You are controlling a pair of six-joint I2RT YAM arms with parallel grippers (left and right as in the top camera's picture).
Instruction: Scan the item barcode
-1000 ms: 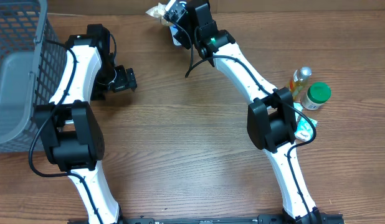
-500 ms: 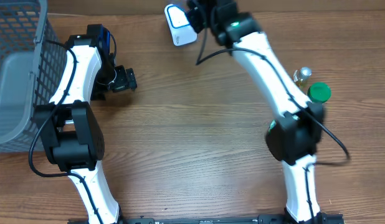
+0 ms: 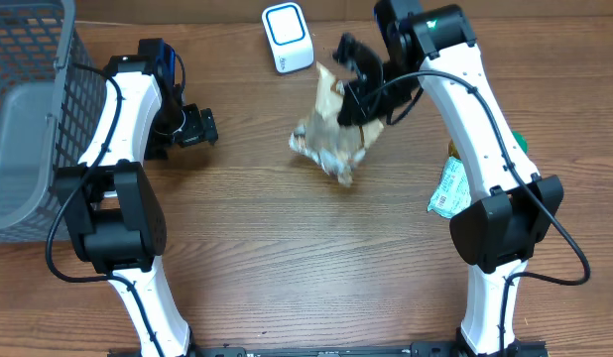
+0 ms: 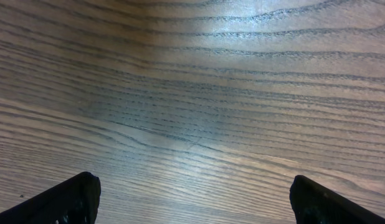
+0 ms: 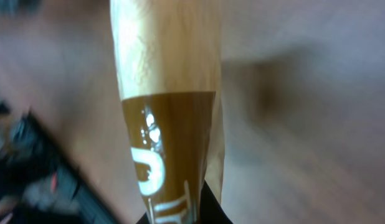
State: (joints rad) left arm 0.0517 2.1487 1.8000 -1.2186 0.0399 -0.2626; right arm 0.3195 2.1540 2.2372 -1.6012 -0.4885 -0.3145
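- The bag (image 5: 167, 155) pinched in my right pincer (image 3: 352, 87) carries white lettering on its brown band. My wrist view cuts it off at the bottom edge. I make out one rounded letter shape, but no word I can read.
- The green-and-white packet (image 3: 449, 188) lying on the table beside my right arm has print on it, too small to read from overhead.

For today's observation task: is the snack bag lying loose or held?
Held: the right hand is shut on the bag, pinching its edge in the wrist view.
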